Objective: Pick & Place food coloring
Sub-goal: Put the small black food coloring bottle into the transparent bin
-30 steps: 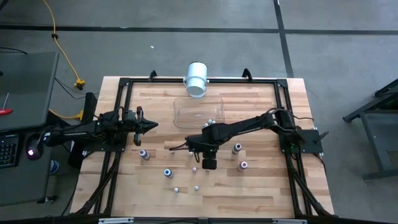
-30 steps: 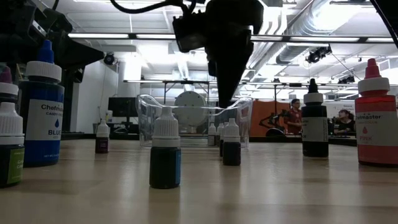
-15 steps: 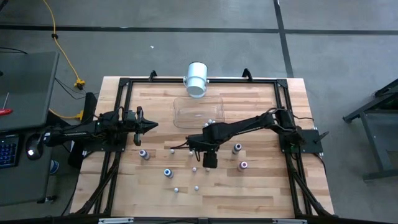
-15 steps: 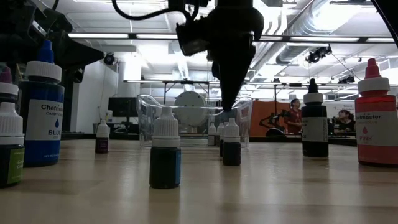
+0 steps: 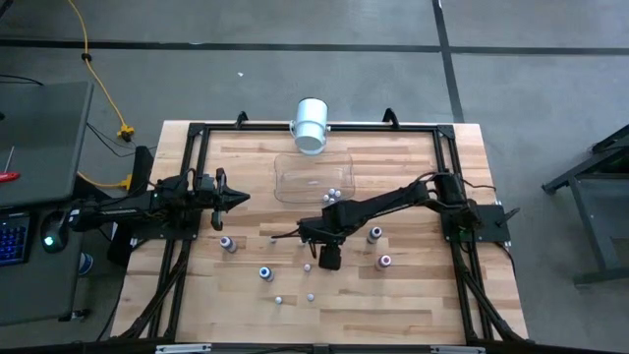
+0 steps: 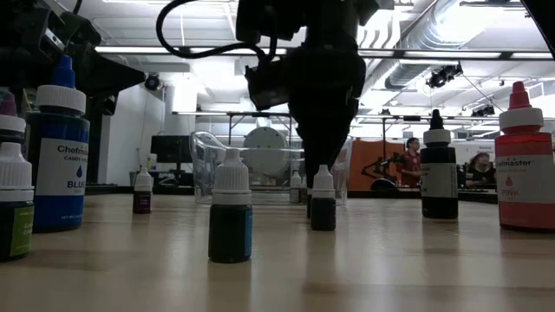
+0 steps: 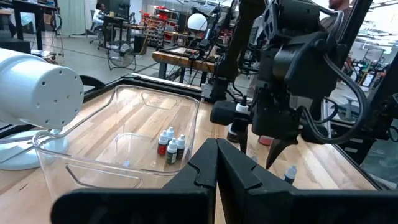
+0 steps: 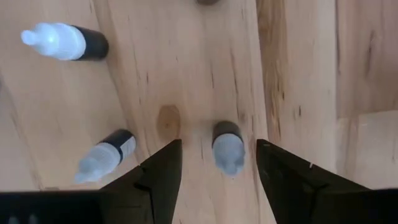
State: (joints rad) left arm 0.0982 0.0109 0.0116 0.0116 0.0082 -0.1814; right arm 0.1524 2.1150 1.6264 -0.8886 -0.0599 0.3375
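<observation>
Over mid-table, high view: right gripper (image 5: 328, 258) has lowered slightly since a second ago, among scattered food coloring bottles. Left gripper (image 5: 239, 199) parked well apart, fingers pressed together. Clear tub (image 5: 295, 184) at back already holds few bottles.

Low view: right gripper has dropped lower over small dark bottle (image 6: 323, 199).

Left wrist view: right gripper's fingers spread, tips near wood.

Right wrist view: fingers spread either side of target bottle (image 8: 227, 145), not yet pinching. Judgement: grasp imminent, place step pending.
</observation>
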